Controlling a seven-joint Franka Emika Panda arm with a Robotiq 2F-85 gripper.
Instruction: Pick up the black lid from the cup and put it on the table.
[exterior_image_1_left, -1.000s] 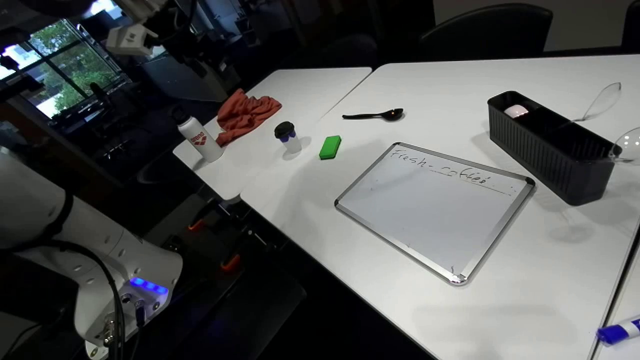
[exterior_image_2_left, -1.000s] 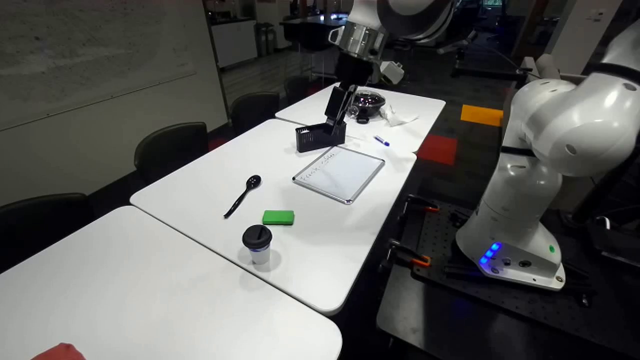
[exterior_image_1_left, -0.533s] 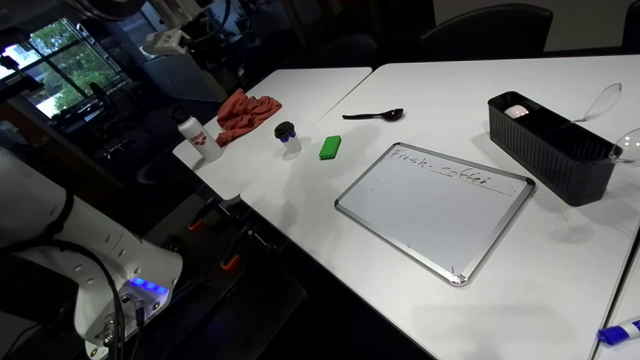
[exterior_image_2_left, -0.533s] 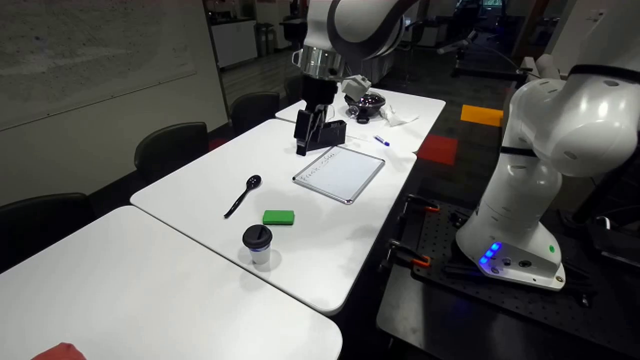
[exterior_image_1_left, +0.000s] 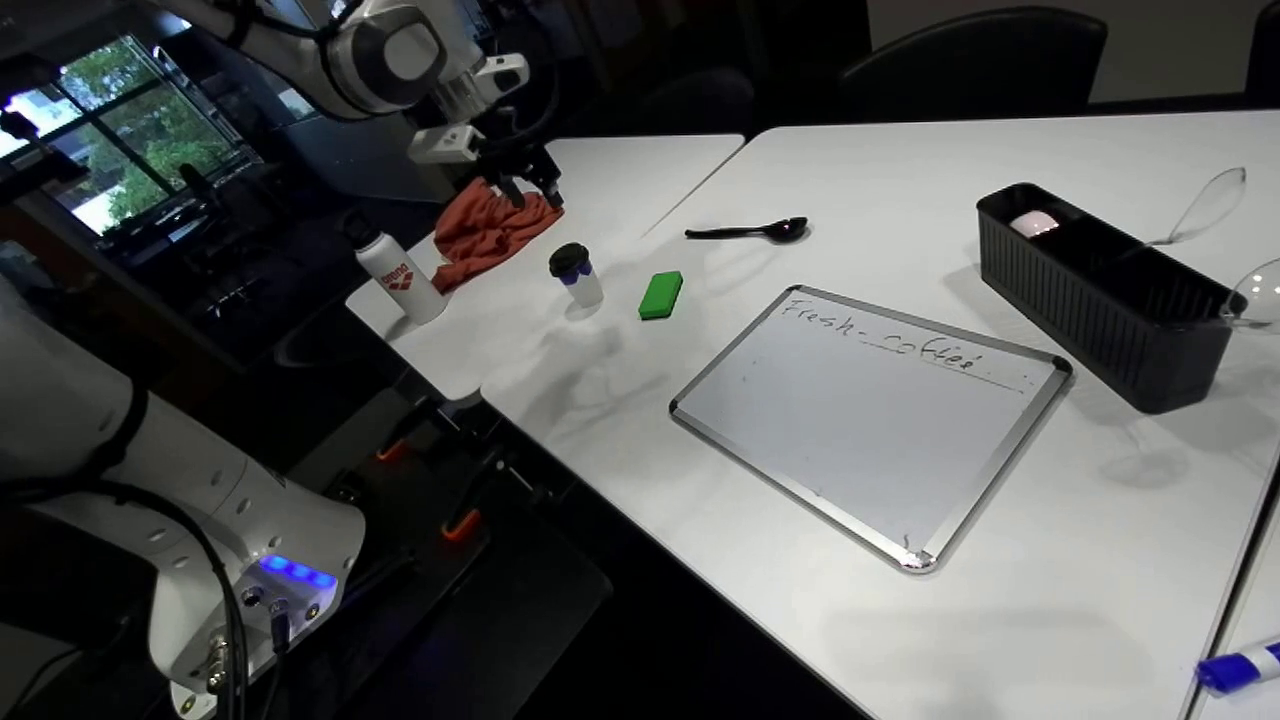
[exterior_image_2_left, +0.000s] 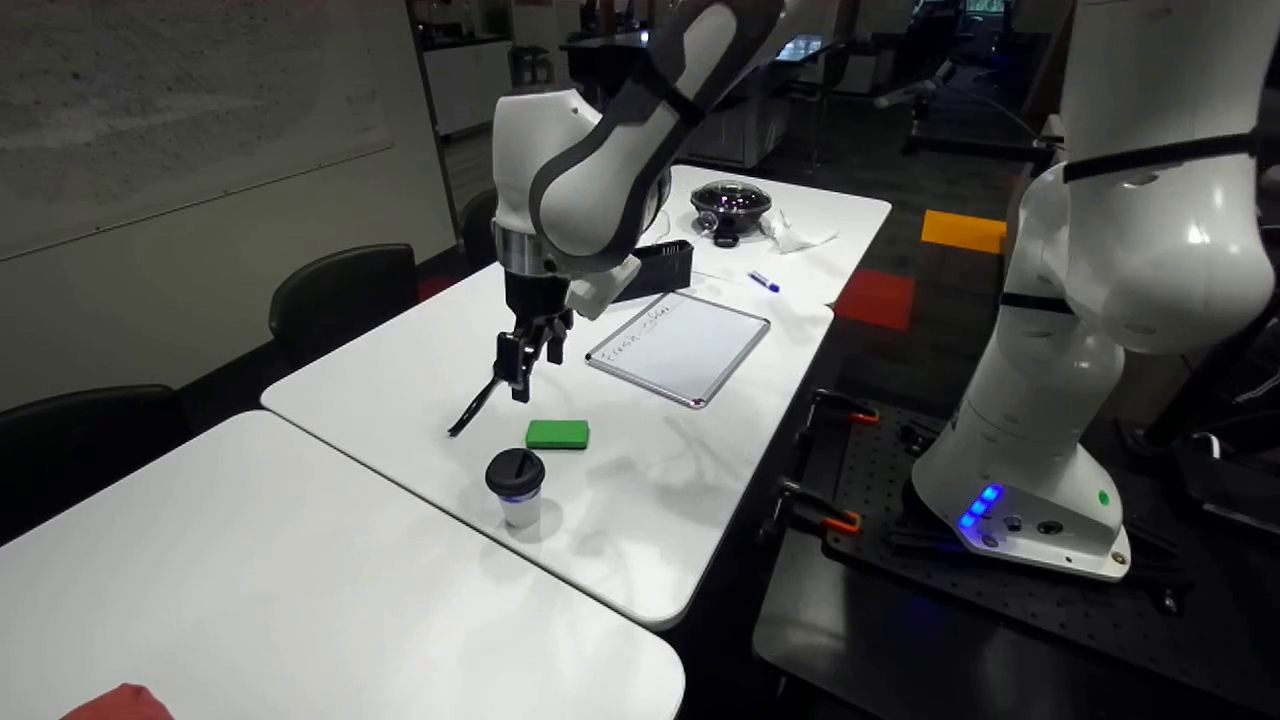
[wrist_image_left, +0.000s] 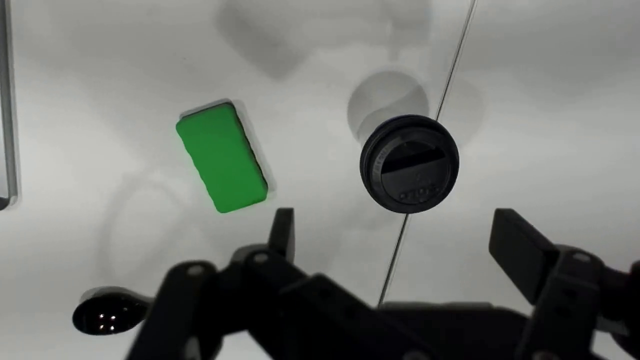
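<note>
The black lid (exterior_image_1_left: 569, 259) sits on the small pale cup (exterior_image_1_left: 586, 291), which stands upright on the white table (exterior_image_1_left: 590, 420). In an exterior view the lid (exterior_image_2_left: 515, 472) and cup (exterior_image_2_left: 521, 511) also show, near the seam between two tables. In the wrist view the lid (wrist_image_left: 410, 165) is seen from above, just beyond the fingertips; the cup is mostly hidden under it. My gripper (wrist_image_left: 392, 242) is open and empty, its fingers wide apart on either side of the lid's line. In both exterior views the gripper (exterior_image_1_left: 534, 196) (exterior_image_2_left: 538, 374) hangs above the table, apart from the lid.
A green block (exterior_image_1_left: 660, 295) lies beside the cup. A black spoon (exterior_image_1_left: 745, 232) lies near it, partly behind the gripper in an exterior view (exterior_image_2_left: 473, 410). A whiteboard (exterior_image_1_left: 860, 430), black basket (exterior_image_1_left: 1110, 310), white bottle (exterior_image_1_left: 402, 280) and red cloth (exterior_image_1_left: 480, 235) are further off.
My gripper has travelled down and across toward the cup, and its fingers now show spread. The lid, cup and other things on the table have not moved.
</note>
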